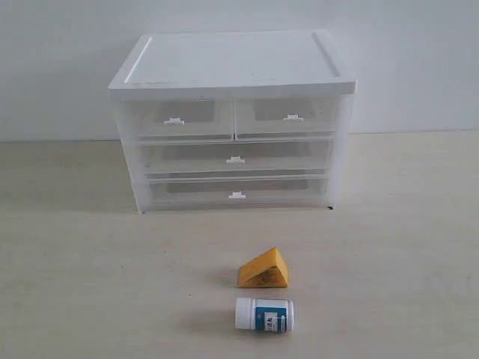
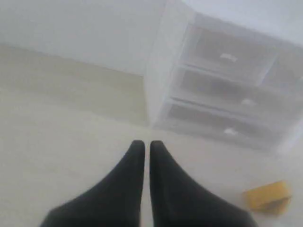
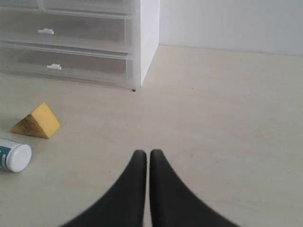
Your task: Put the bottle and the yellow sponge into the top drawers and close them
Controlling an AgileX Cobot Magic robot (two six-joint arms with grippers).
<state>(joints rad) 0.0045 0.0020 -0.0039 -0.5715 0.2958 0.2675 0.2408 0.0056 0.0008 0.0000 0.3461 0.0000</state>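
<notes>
The white pill bottle [image 1: 264, 315] lies on its side near the table's front, cap to the left. Just behind it sits the yellow sponge [image 1: 263, 270], a wedge. The white-topped chest [image 1: 232, 67] stands at the back with both top drawers pushed in: the left one [image 1: 178, 118] and the right one [image 1: 288, 116]. Neither arm shows in the exterior view. My left gripper [image 2: 147, 143] is shut on nothing above bare table; the sponge [image 2: 269, 196] lies off to its side. My right gripper [image 3: 145, 152] is shut and empty, apart from the sponge [image 3: 38, 121] and the bottle [image 3: 15, 156].
Two full-width drawers [image 1: 236, 158] [image 1: 237, 194] sit shut below the top pair. A pale wall runs behind the chest. The table [image 1: 90, 284] is a light wood-grain surface.
</notes>
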